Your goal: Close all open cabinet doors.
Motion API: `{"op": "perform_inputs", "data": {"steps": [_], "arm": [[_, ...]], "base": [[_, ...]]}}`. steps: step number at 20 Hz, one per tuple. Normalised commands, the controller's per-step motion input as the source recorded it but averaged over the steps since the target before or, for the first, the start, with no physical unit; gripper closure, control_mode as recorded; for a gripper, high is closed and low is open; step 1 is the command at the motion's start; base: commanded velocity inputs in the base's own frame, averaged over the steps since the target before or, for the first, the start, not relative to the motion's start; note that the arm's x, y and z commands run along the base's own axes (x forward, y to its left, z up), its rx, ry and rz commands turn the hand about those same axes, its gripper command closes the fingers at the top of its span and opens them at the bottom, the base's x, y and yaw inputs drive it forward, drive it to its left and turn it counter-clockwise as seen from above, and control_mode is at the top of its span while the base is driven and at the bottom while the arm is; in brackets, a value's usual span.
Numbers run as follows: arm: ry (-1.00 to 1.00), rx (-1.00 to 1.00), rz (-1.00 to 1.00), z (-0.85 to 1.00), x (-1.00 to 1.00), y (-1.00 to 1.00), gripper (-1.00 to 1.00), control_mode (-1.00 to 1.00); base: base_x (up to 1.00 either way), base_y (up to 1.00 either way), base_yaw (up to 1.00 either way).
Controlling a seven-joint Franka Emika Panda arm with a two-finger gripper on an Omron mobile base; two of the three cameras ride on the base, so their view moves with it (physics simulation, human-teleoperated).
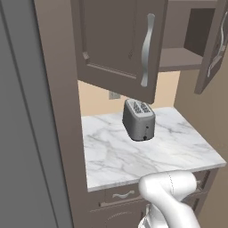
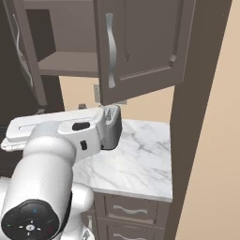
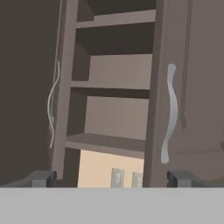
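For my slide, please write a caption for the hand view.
Open gripper faces two open cabinet doors framing bare shelves.

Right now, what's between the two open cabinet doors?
In the hand view, the left door and the right door stand apart, with bare open shelves between them. Below the lowest shelf, beige wall with two outlets shows.

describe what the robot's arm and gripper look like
The arm is glossy white with rounded, tube-like links; a dark round cap bearing small coloured dots closes one joint. The gripper ends in two small dark grey, blocky finger tips. No cables visible.
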Motion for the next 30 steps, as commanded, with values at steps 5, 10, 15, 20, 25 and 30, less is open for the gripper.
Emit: {"op": "perform_inputs", "data": {"steps": [5,10,15,20,25,30], "arm": [[0.0,0.0,0.01,0.0,0.32,-0.25,-1.0,-1.0],[0.0,0.0,0.01,0.0,0.32,-0.22,-1.0,-1.0],[0.0,0.0,0.02,-0.03,0.25,-0.19,-1.0,-1.0],[0.0,0.0,0.01,-0.06,0.28,-0.12,-1.0,-1.0],[0.0,0.0,0.0,-0.12,0.42,-0.05,-1.0,-1.0],[0.0,0.0,0.0,-0.14,0.47,-0.09,-1.0,-1.0]], "base": [[0.0,0.0,0.0],[0.0,0.0,0.0],[0.0,0.0,0.0],[0.0,0.0,0.0],[0.0,0.0,0.0],[0.0,0.0,0.0]]}}
